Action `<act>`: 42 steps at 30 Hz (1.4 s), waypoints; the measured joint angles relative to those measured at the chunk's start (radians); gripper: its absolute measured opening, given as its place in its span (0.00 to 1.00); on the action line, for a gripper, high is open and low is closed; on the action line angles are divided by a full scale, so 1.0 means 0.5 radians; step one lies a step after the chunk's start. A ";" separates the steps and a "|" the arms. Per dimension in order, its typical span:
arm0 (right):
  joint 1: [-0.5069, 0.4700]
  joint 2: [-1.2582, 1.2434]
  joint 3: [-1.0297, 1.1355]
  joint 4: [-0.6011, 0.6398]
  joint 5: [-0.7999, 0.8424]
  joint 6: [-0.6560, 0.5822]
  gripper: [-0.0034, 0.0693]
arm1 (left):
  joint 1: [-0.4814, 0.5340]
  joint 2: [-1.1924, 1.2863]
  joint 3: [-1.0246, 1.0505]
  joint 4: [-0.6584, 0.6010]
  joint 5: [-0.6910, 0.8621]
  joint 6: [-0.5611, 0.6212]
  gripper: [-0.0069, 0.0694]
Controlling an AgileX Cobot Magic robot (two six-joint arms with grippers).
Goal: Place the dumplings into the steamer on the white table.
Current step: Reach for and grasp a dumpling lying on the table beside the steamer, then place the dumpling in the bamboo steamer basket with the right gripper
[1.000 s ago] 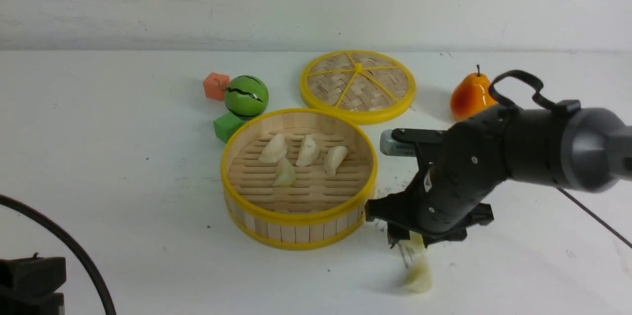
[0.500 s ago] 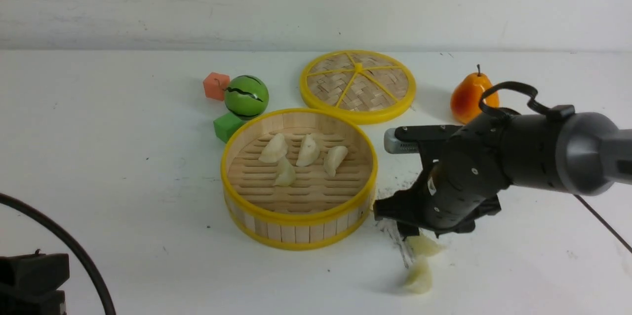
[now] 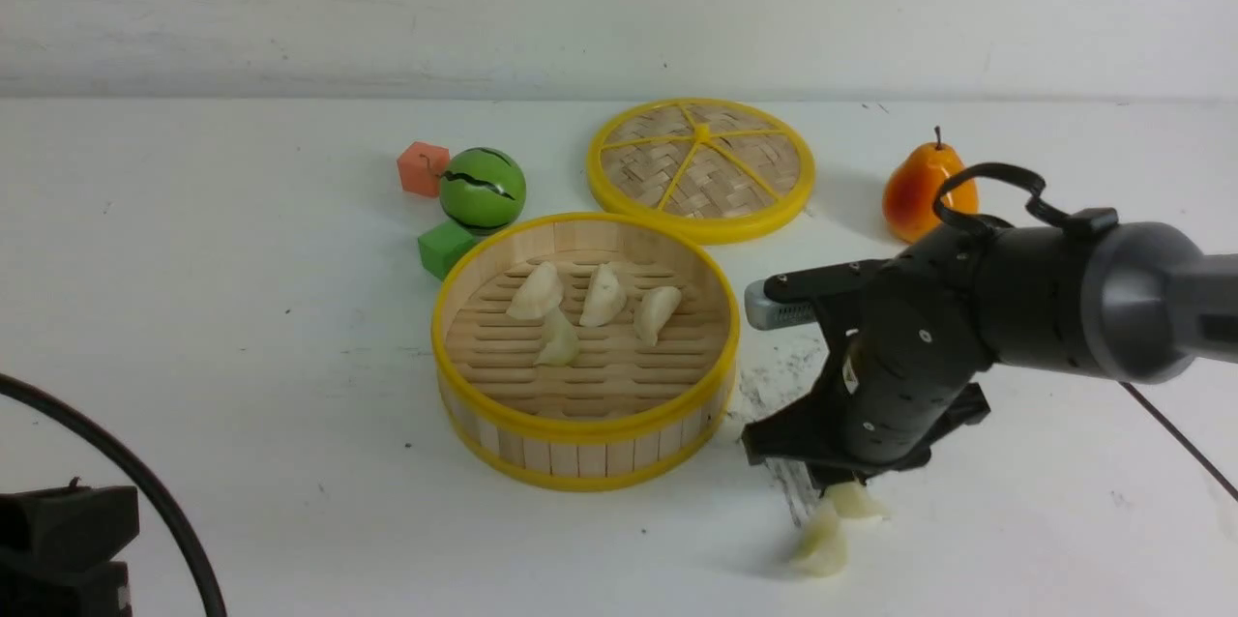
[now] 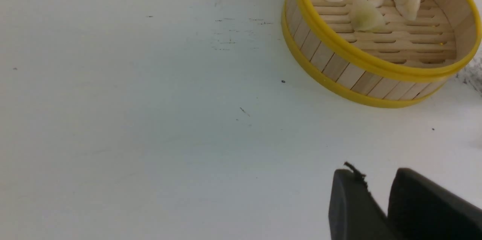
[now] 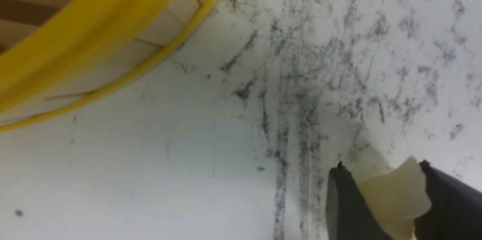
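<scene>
The steamer point(image 3: 585, 426) looks like pale wood, its slatted floor ridged, its yellow rims smooth as plastic. The lid point(image 3: 701, 170) has a rough woven centre. The pear point(image 3: 926, 190) is glossy; the desk point(image 3: 319, 385) is scuffed; the dumplings point(image 3: 535, 292) look matt.

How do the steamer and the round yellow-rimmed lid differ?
The steamer has an upright wall, while the lid is flat. The steamer's floor is slatted wood; the lid's surface is woven. The steamer holds four dumplings, the lid none. Both are round and yellow-rimmed.
</scene>
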 joint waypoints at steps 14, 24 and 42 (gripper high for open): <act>0.021 -0.085 -0.614 0.894 -0.161 -0.500 0.30 | 0.000 0.000 0.000 0.006 -0.018 0.000 0.30; 0.021 0.463 -0.863 1.693 -0.284 -1.073 0.30 | 0.000 0.000 0.000 0.006 -0.026 0.000 0.31; 0.021 0.572 -0.894 1.711 -0.448 -0.855 0.30 | 0.000 0.000 0.000 0.029 -0.018 0.000 0.33</act>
